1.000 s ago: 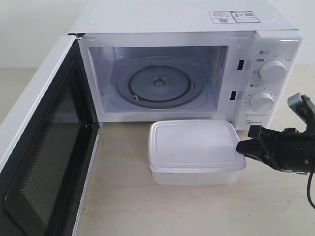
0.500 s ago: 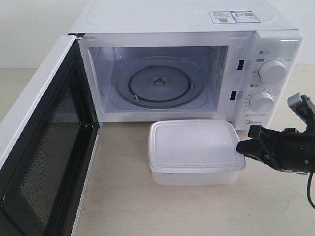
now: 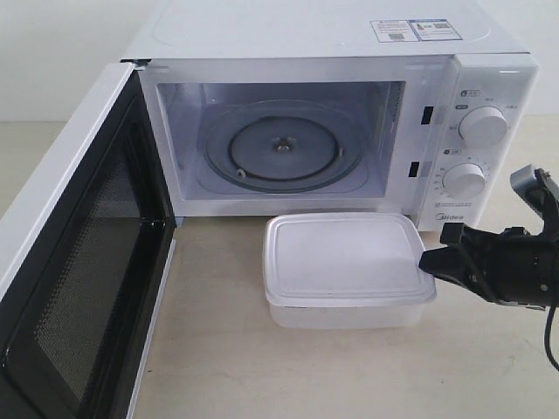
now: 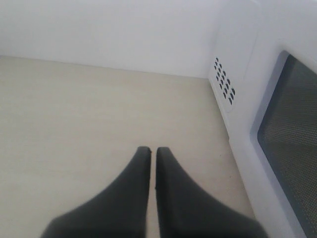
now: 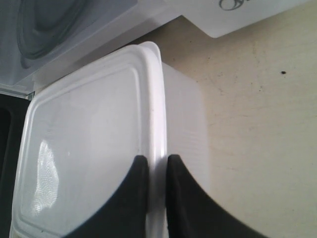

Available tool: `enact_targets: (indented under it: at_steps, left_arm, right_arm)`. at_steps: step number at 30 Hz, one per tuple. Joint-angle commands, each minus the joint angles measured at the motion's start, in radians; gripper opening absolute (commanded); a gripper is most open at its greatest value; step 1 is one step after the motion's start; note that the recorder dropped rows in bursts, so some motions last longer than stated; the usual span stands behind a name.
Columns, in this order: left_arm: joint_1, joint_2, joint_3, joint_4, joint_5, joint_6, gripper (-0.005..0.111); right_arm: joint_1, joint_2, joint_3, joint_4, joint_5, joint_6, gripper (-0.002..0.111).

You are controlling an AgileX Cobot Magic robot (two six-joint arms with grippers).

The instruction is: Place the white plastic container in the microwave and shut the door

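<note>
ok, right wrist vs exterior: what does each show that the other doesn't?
Right wrist only: a close-up of the right claw pinching the lid rim of the shallow translucent-white plastic container. Exterior only: the two round white dials. Both: that container on the beige tabletop in front of the boxy white microwave, plus its glass turntable.

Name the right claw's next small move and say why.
Probably opening to let go: the right claw is shut on the rim of the white plastic container, which sits on the table before the microwave; the table bears it, so the claw can release it.
</note>
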State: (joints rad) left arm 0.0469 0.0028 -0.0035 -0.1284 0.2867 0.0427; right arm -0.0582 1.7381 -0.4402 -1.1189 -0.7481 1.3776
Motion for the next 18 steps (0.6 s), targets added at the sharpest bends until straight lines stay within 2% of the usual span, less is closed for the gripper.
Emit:
enact_targets:
  at_steps: [1,15,16,17,18]
  left_arm:
    - [0.002,-0.003,0.004,0.006,0.001,0.004,0.004]
    - [0.002,-0.003,0.004,0.006,0.001,0.004,0.004]
    - [0.002,-0.003,0.004,0.006,0.001,0.004,0.004]
    - [0.002,-0.003,0.004,0.006,0.001,0.004,0.004]
    - [0.002,-0.003,0.004,0.006,0.001,0.004,0.004]
  right_arm:
    - [-0.003,0.004,0.005,-0.042,0.083,-0.024,0.000]
    - [-0.003,0.004,0.005,-0.035,0.112,-0.019,0.000]
    - [-0.003,0.004,0.005,-0.035,0.110,-0.019,0.002]
    - [-0.003,0.004,0.005,-0.035,0.110,-0.019,0.008]
    - [-0.003,0.004,0.005,-0.037,0.110,-0.019,0.019]
